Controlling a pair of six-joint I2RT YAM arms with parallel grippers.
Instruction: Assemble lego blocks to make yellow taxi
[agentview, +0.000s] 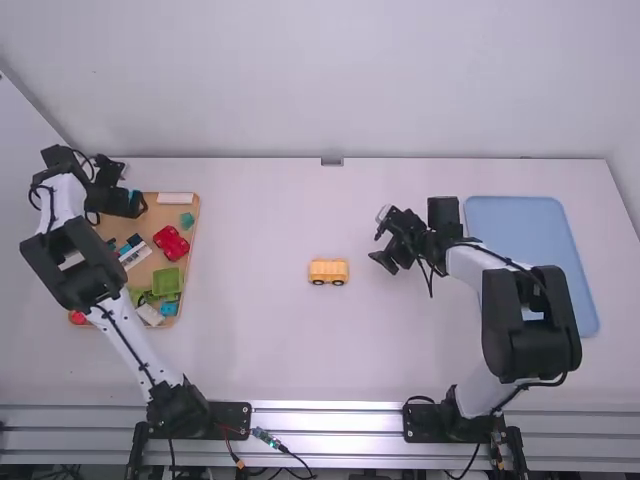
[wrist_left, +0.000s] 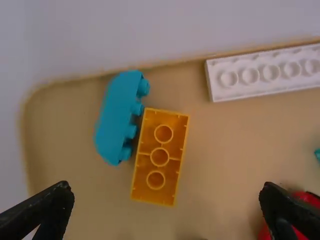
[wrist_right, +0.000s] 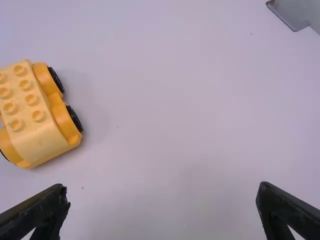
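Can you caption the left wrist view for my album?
Yellow block, hollow side up, beside a blue block on a tan tray.

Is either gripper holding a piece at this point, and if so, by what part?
Nothing is held: the left gripper is open above the orange block, and the right gripper is open, away from the yellow car.

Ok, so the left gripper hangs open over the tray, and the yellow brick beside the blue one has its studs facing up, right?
Not quite: in the left wrist view, the yellow brick has its hollow underside facing up, not its studs. It does lie beside the blue one, and the left gripper does hang open over the tray.
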